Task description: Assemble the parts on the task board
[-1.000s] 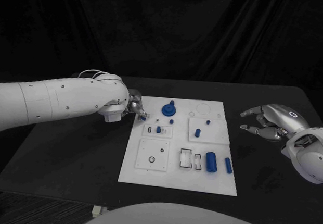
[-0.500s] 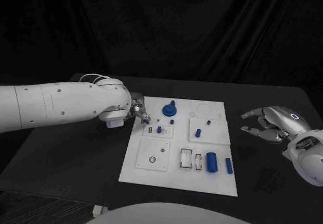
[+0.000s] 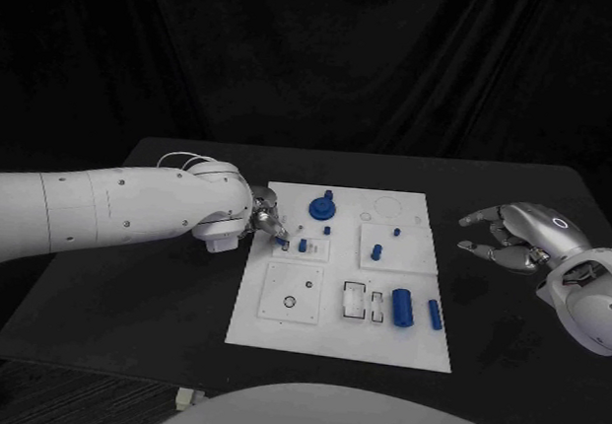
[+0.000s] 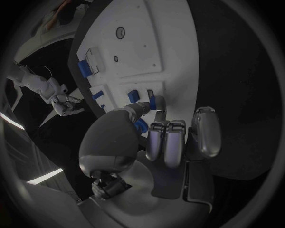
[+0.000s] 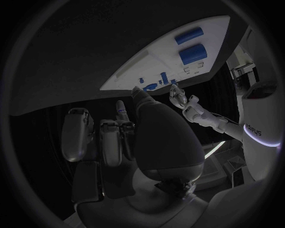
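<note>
While poised over the nine-o'clock edge of the task board [image 3: 340,323], left hand [image 3: 264,219] pinching a small blue part [image 4: 152,102] between thumb and fingertip. Right hand [image 3: 516,234] at three o'clock, off the board above the black table [image 3: 129,287], fingers curled, grasping nothing. Two blue cylinders [image 3: 401,307] lying toward the board's five-o'clock corner; blue knob [image 3: 319,208] near twelve o'clock.

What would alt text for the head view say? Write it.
The left hand reaches over the left edge of the white board, fingertips by small blue parts. The right hand hovers, holding nothing, over the black table, right of the board.
</note>
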